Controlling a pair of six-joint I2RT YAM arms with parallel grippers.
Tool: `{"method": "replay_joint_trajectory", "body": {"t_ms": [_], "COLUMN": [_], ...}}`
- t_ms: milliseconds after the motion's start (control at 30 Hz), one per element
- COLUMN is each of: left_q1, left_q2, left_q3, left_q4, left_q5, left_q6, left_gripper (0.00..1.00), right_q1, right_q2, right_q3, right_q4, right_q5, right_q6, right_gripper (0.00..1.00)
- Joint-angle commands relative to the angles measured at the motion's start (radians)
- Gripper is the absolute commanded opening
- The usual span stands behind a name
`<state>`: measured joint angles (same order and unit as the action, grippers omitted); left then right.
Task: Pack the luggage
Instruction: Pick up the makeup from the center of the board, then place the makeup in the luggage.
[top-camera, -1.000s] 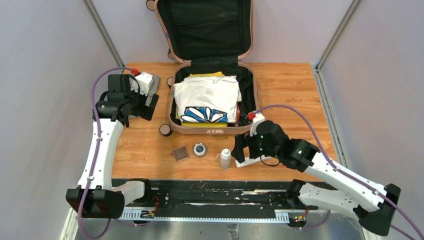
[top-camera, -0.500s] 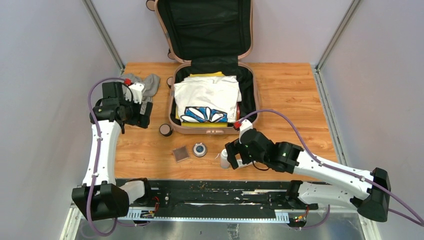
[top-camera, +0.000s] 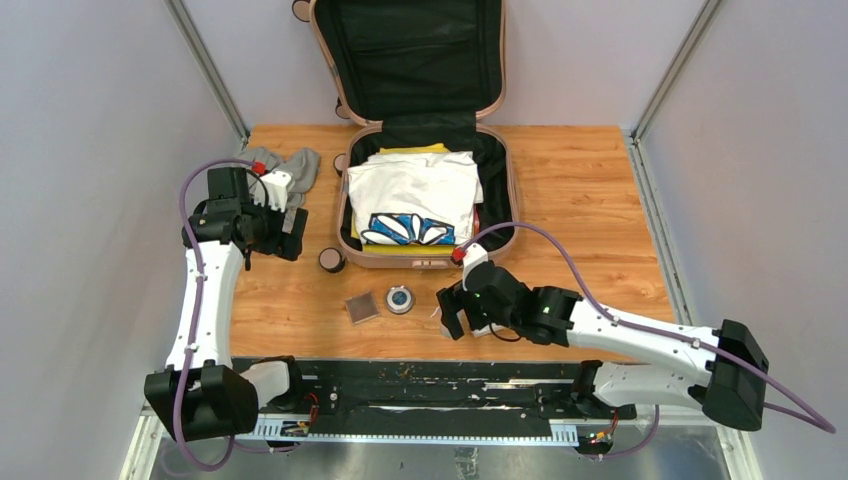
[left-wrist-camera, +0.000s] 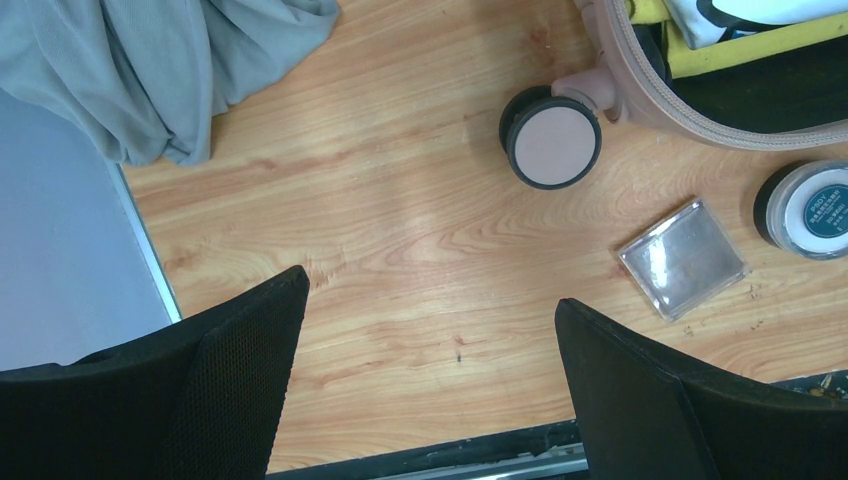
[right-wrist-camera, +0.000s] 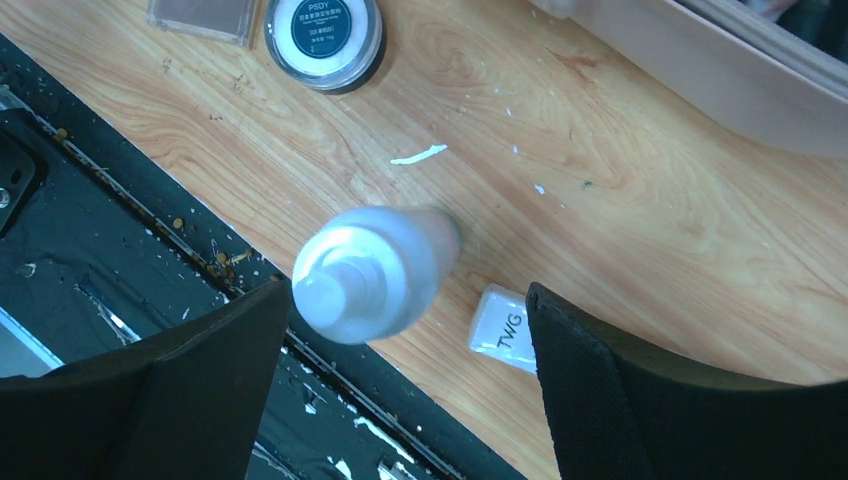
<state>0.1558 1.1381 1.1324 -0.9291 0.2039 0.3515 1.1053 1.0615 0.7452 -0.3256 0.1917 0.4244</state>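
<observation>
Left tool (left-wrist-camera: 430, 292) is hanging spread and empty over the bare desk (left-wrist-camera: 400, 230) to the left of the luggage (top-camera: 420, 262), near a grey cloth (top-camera: 292, 165). Right tool (right-wrist-camera: 405, 295), just in front of the luggage's near wall, is straddling a small white bottle (right-wrist-camera: 375, 270) with its jaws apart, not gripping it. The luggage is lying open on the desk, with folded shirts (top-camera: 415, 195) filling its base and its lid standing upright behind. Its hard shell is probably going to feel stiff, smooth and bulky, so the lid's top rim is looking like the best hold for swinging it shut.
</observation>
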Motion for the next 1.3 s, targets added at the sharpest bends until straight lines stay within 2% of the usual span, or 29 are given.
{"method": "replay_joint_trajectory", "body": {"t_ms": [0,167,333,467,600,733,900,1067,1133,1267], "left_q1": [0.008,0.008,0.008,0.008,0.008,0.007,0.008,0.008,0.008,0.008], "left_q2": [-0.014,-0.023,-0.04,-0.03,-0.018,-0.01,-0.005,-0.021,-0.027,-0.032], "left_q3": [-0.009,-0.011,-0.018,-0.013,-0.004,0.002,-0.004,-0.012,-0.015,-0.017], "left_q4": [-0.008,-0.01,-0.01,-0.01,-0.01,-0.01,-0.01,-0.01,-0.01,-0.01], "left_q5": [0.018,0.013,-0.005,-0.014,-0.003,0.005,0.008,0.007,0.002,-0.004], "left_q6": [0.004,-0.003,0.012,0.017,0.014,0.013,0.013,0.02,0.025,0.034], "left_gripper": [1.0,1.0,1.0,1.0,1.0,1.0,1.0,1.0,1.0,1.0], "right_q1": [0.021,0.024,0.024,0.023,0.019,-0.055,-0.287,-0.511,-0.557,-0.607], "right_q2": [0.053,0.13,0.182,0.138,0.06,0.015,0.078,0.223,0.298,0.474], "right_q3": [-0.007,-0.004,0.027,0.076,0.146,0.292,0.522,0.723,0.798,0.959], "right_q4": [0.08,0.119,0.108,0.037,-0.056,-0.242,-0.461,-0.549,-0.565,-0.602], "right_q5": [-0.002,0.014,0.018,0.035,0.066,0.062,-0.045,-0.172,-0.215,-0.199], "right_q6": [-0.011,0.002,0.005,0.001,-0.007,-0.036,-0.075,-0.124,-0.142,-0.171], "right_gripper": [0.9,0.74,0.47,0.19,0.04,0.0,0.0,0.0,0.0,0.0]}}
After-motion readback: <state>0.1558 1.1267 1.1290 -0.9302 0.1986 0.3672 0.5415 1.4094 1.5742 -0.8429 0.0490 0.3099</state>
